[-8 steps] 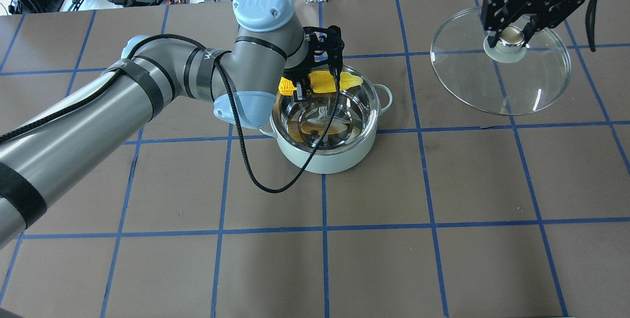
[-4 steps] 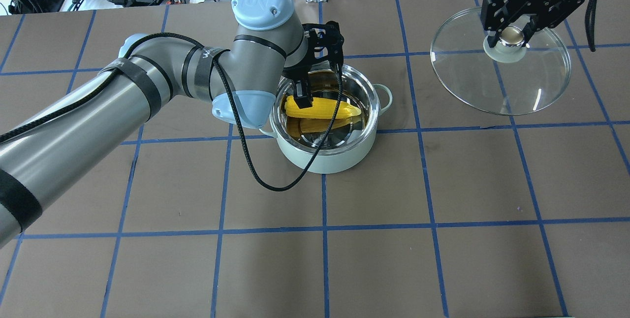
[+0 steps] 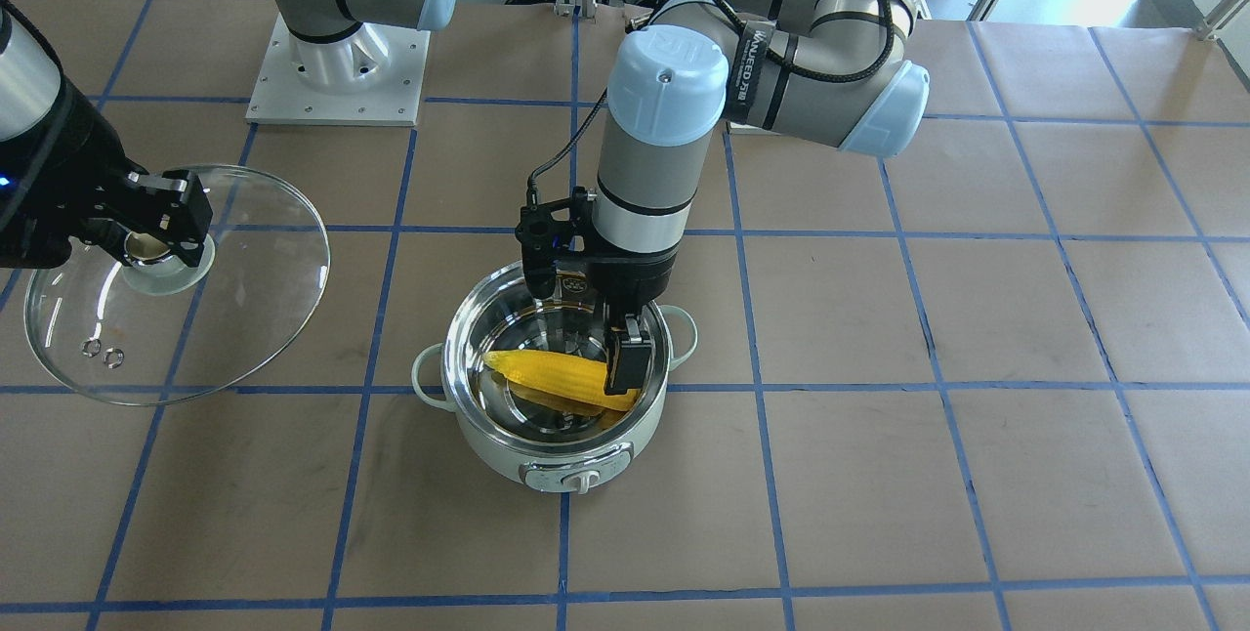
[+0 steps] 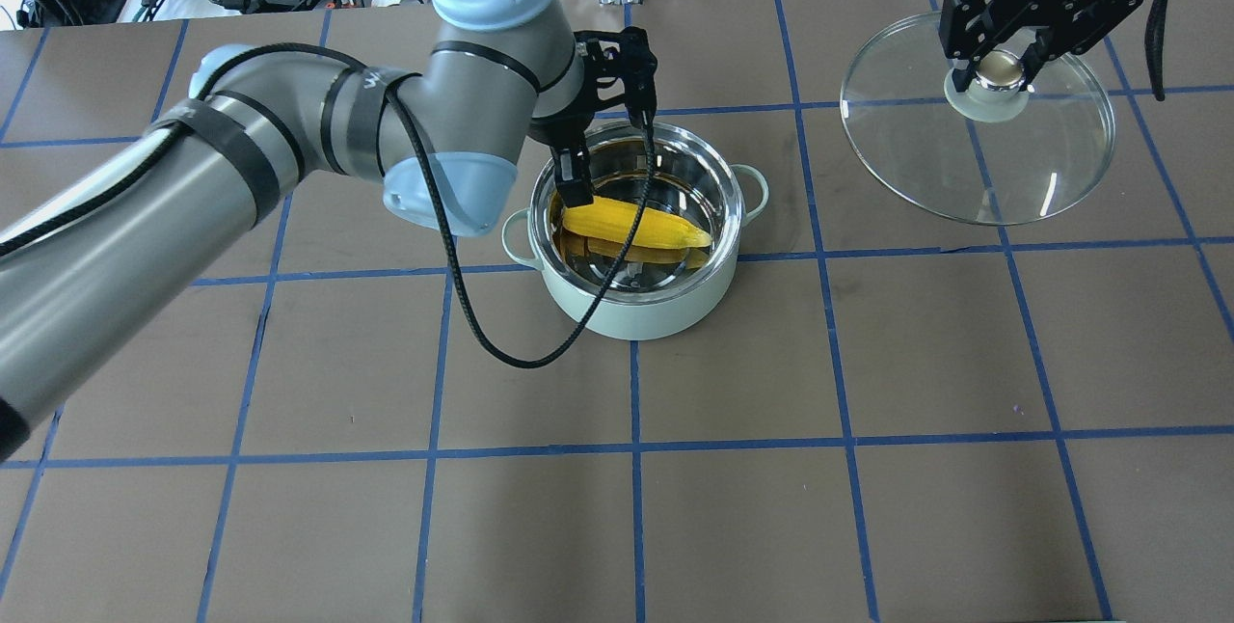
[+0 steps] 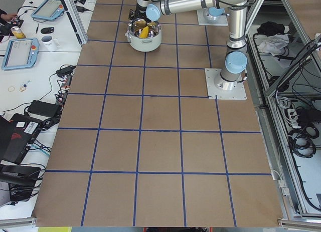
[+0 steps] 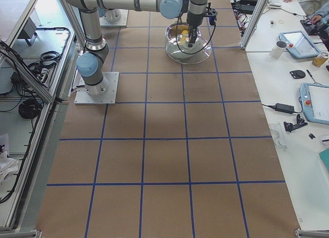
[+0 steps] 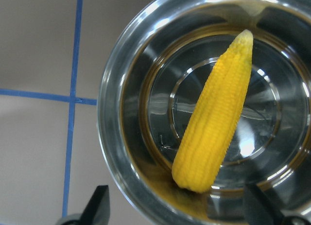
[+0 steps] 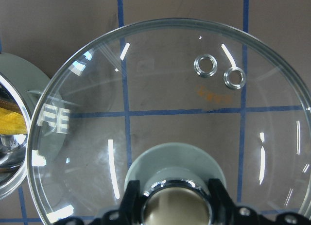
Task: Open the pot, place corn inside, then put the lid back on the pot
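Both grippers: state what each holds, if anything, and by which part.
Right gripper holds the lid by its knob; left gripper, jaws open, holds nothing.

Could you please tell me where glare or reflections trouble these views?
Right wrist view: white light streaks glare across the glass lid. Left wrist view: bright spots gleam on the steel floor of the pot beside the corn. Overhead view: the steel mirrors the corn in yellow.
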